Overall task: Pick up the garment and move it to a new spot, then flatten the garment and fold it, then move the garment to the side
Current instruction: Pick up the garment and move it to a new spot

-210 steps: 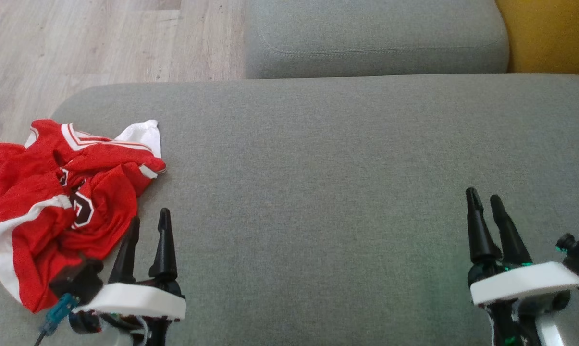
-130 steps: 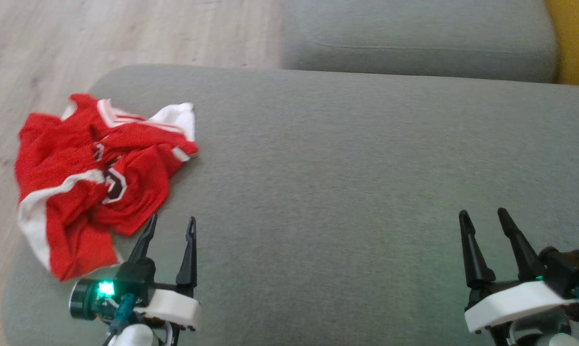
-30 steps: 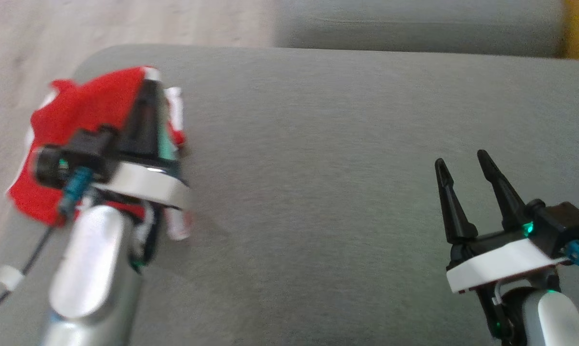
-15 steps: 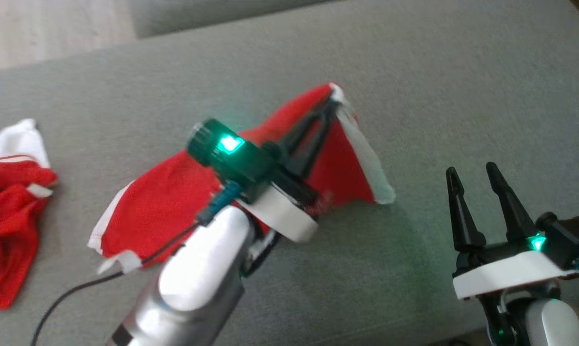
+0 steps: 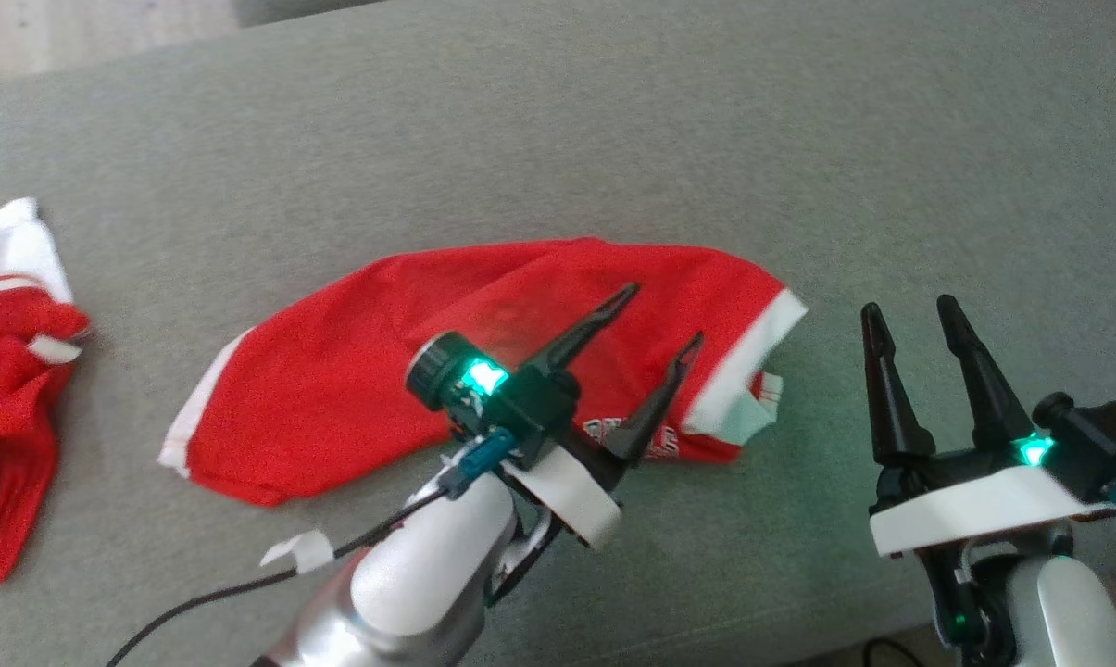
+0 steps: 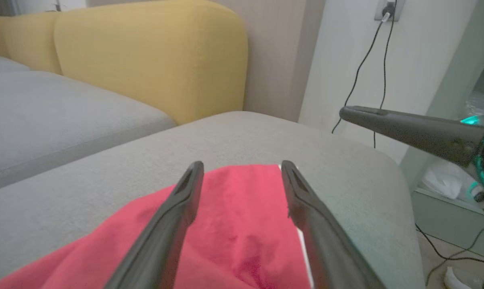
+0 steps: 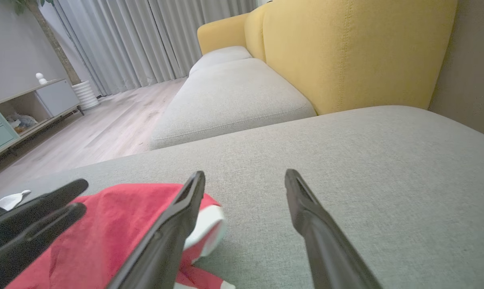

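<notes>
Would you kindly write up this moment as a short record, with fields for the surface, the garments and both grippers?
surface: grey sofa cushion
red garment: lies stretched out mid-cushion, white trim at both ends, wrinkled, not yet folded
second garment: red and white, crumpled at the cushion's left edge
left gripper: open, fingers spread above the red garment, not gripping it
right gripper: open, holding nothing, over bare cushion beside the garment's white-trimmed end

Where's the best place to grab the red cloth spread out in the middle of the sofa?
Probably the white-trimmed end of the red garment, taken from the right by the right hand. That end lies nearest that open hand, and its hem seems to curl up off the grey cushion, giving an edge to pinch.
</notes>
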